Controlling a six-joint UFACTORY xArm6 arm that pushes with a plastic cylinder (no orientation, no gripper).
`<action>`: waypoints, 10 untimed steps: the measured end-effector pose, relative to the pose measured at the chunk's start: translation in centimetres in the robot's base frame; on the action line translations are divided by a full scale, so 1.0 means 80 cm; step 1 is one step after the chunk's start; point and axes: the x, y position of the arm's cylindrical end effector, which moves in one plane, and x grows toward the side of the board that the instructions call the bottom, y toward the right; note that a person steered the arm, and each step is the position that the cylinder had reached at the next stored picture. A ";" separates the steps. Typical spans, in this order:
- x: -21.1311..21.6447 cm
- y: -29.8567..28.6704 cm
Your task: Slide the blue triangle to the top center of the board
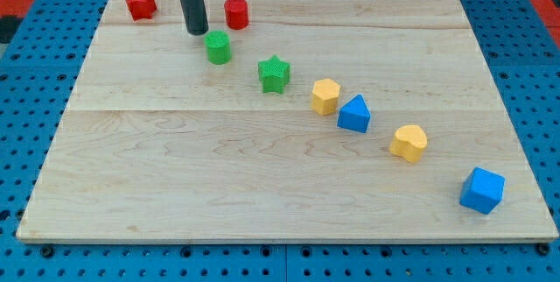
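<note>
My tip (197, 31) sits near the view's top left of the board, just up-left of the green cylinder (218, 46), close but can't tell if touching. No gripper on this rig, just a straight dark rod, holding nothing.

Red cylinder (236, 12) is just to the view's right of the rod, slightly higher. Red block (140, 3), shape unclear, is near the board's top-left corner, to the view's left of the tip.

From the green cylinder a diagonal line of blocks runs toward the view's bottom right: green star (274, 74), then a yellow block (325, 95), roughly hexagonal, then the blue triangle (354, 114) just beside that yellow block, touching or nearly so. Blue triangle is right of board centre, about mid-height, well apart from my tip and well below the top edge.

Further along: yellow heart-like block (409, 142), then blue cube (482, 189) near the bottom-right corner.

All on a light wooden board (175, 186), which lies on a blue perforated desk (534, 72).
</note>
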 end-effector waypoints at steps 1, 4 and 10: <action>0.059 -0.089; 0.212 0.198; 0.127 0.353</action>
